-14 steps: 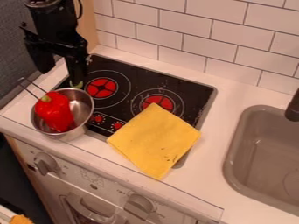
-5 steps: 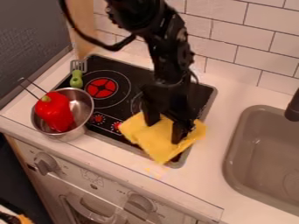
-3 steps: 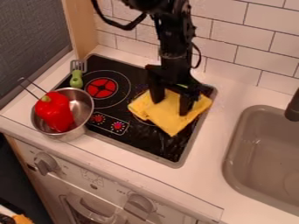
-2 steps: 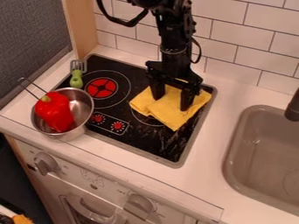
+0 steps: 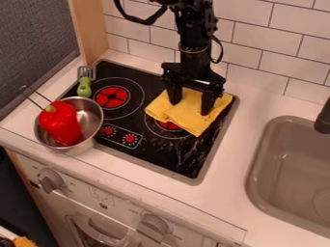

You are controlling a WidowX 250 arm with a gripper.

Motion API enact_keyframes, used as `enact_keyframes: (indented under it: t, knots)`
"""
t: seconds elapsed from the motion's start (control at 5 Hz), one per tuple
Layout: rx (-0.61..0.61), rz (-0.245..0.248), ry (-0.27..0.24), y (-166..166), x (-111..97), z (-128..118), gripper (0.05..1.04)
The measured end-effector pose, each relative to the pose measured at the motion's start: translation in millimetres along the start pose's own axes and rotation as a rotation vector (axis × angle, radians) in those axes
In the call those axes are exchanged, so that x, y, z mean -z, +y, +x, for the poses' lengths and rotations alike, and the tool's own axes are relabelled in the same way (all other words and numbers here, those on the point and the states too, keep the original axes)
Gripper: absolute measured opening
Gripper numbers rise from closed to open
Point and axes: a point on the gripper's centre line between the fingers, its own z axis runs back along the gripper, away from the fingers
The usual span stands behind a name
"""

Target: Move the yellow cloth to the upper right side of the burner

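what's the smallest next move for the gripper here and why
Probably a small slide of the yellow cloth toward the stove's back right corner. The cloth lies at the upper right but covers much of the right burner, whose red shows at its near edge, and the gripper is down on it.

Creased yellow cloth, upper right of burner

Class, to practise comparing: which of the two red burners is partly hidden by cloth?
The right burner, nearer the sink: the yellow cloth covers part of it, while none lies on the left burner.
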Motion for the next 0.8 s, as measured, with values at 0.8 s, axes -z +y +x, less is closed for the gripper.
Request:
enact_keyframes:
  t: [0.8]
  knots:
    - [0.037, 0.004, -0.026, -17, -72, 13, 1.000]
